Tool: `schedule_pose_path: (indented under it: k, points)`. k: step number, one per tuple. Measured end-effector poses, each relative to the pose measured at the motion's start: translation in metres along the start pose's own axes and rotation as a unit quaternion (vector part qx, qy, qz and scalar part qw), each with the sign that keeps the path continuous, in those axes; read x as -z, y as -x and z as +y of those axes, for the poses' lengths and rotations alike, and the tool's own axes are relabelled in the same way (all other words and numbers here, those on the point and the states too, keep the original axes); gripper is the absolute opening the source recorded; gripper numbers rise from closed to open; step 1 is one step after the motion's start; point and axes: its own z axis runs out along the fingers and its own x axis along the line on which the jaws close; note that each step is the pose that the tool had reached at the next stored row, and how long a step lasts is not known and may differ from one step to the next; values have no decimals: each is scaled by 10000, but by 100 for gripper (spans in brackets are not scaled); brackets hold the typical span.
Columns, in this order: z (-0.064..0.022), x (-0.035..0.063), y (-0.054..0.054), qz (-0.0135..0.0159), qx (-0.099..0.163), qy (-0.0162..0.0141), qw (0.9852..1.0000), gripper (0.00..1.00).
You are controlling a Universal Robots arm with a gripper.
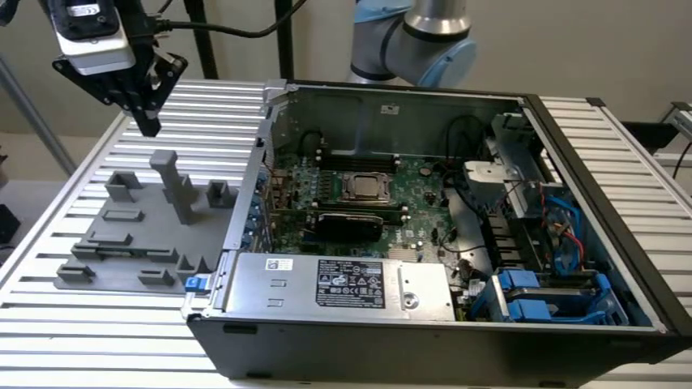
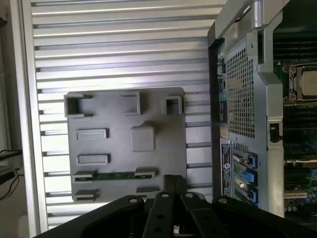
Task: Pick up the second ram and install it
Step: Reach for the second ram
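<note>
One ram (image 2: 115, 175) in fixture (image 2: 166, 144); jaws closed above; label (image 1: 349, 284) unreadable.

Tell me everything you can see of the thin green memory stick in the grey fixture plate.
The thin green memory stick shows as a narrow green strip, apparently standing on its long edge, in the flat grey plastic fixture plate on the slatted metal table. Grey holder blocks clasp both its ends. The black gripper hangs above, clear of it.

Just beyond the tool (image 2: 171, 182), the second ram (image 2: 116, 175) showed as a thin green strip, both ends hidden in clips of the grey fixture (image 2: 168, 148), its chips too small to tell, while the computer case (image 2: 242, 99) alongside ran off-frame.
</note>
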Motion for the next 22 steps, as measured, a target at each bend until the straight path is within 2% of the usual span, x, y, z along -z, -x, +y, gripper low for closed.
schedule_pose_path:
  k: [15, 19, 22]
  points:
    - [-156, -45, -587, -3, 2, -61, 10000, 11]
    - [-190, -58, -650, 8, 3, -105, 9999, 11]
    - [-191, -57, -651, 8, 2, -106, 9999, 11]
